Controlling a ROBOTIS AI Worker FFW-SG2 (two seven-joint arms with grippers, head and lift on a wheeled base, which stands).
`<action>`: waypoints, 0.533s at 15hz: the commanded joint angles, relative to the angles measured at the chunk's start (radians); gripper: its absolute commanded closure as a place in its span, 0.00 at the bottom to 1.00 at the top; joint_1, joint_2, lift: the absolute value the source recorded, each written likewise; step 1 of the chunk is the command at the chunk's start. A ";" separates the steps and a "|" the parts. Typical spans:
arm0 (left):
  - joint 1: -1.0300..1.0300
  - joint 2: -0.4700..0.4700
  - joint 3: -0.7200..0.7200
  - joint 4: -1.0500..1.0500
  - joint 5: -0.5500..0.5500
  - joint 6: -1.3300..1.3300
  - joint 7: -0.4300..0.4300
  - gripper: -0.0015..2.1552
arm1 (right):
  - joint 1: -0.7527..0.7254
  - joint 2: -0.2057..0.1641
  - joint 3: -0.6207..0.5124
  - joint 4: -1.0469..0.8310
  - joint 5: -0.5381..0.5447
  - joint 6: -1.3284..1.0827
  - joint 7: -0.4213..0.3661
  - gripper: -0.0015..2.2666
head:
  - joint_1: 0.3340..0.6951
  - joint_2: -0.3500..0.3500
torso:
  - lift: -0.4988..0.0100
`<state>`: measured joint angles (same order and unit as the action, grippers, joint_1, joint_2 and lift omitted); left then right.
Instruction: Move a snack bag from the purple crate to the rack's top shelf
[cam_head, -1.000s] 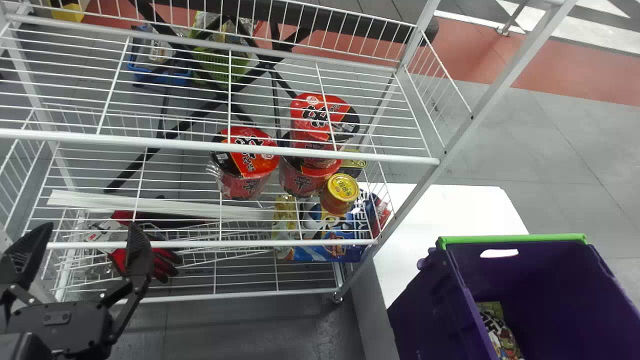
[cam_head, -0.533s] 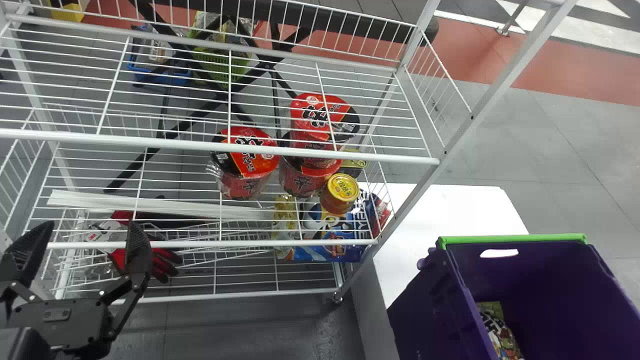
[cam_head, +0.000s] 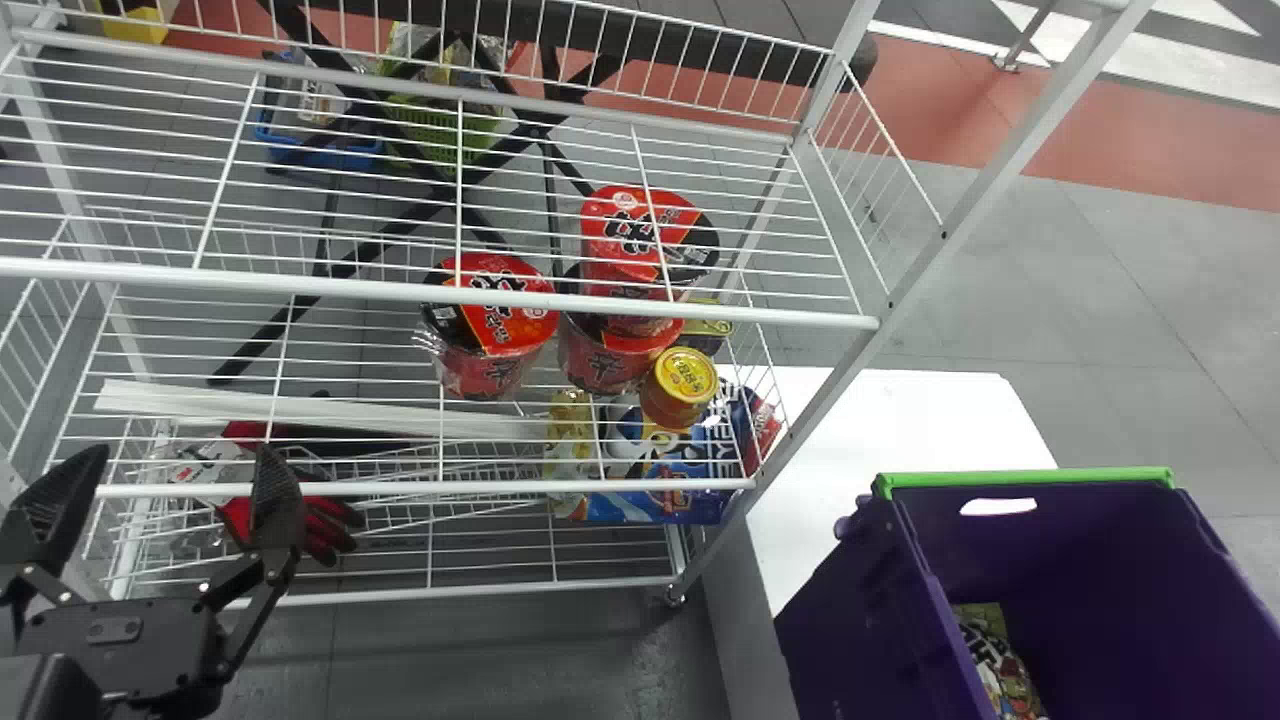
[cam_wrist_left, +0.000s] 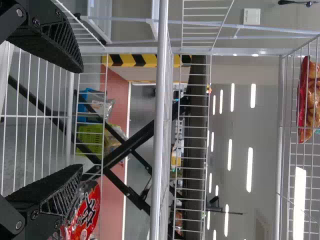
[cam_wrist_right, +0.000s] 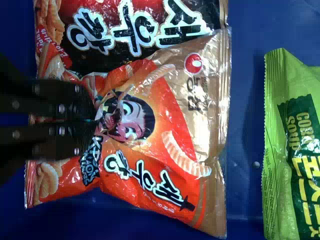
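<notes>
Gripper, left (cam_head: 180, 455): in front of the rack at its left end; fingers spread wide, nothing between them.
Red glove (cam_head: 325, 530): low in the rack, just beyond the left gripper.
Blue basket (cam_head: 315, 155): behind the rack; holds packaged goods.
Green basket (cam_head: 440, 130): behind the rack, just right of the blue one; goods in clear wrap inside.
Wire rack (cam_head: 500, 488): white; carries red noodle tubs (cam_head: 495, 340) and a small yellow-lidded tub (cam_head: 680, 385) toward its right end. Blue packet (cam_head: 650, 505) near the right front corner. Left wrist view: bag of brown snacks (cam_wrist_left: 310, 100) behind the wires of a higher shelf.
White table (cam_head: 880, 430): right of the rack, by the crate.
Purple crate (cam_head: 840, 610): at far right, green strip (cam_head: 1020, 480) along one edge. Contents: orange snack bag (cam_wrist_right: 140, 155), partly over a black-and-red bag (cam_wrist_right: 135, 30); green bag (cam_wrist_right: 295, 150) apart from the orange one.
Gripper, right (cam_wrist_right: 97, 120): in the crate; fingers pinching the orange snack bag near its middle, wrapper puckered at the tips.
Task bag location: in the crate, not on the top shelf.
</notes>
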<state>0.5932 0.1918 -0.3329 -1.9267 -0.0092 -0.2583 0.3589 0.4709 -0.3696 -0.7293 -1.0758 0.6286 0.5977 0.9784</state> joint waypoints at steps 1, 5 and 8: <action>0.000 0.000 0.000 0.000 0.000 0.000 0.002 0.07 | 0.002 0.001 -0.016 -0.021 -0.018 0.043 0.019 0.89 | 1.00 0.00 | 0.08; 0.000 -0.003 -0.002 0.000 -0.002 0.000 0.002 0.07 | 0.003 -0.003 -0.041 -0.033 -0.033 0.055 0.049 0.89 | 1.00 0.00 | 0.10; 0.000 -0.005 -0.003 0.000 -0.003 0.003 0.002 0.07 | 0.006 0.000 -0.055 -0.058 -0.047 0.046 0.072 0.89 | 1.00 0.00 | 0.12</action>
<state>0.5937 0.1879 -0.3351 -1.9266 -0.0113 -0.2558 0.3605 0.4748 -0.3715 -0.7754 -1.1221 0.5906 0.6494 1.0388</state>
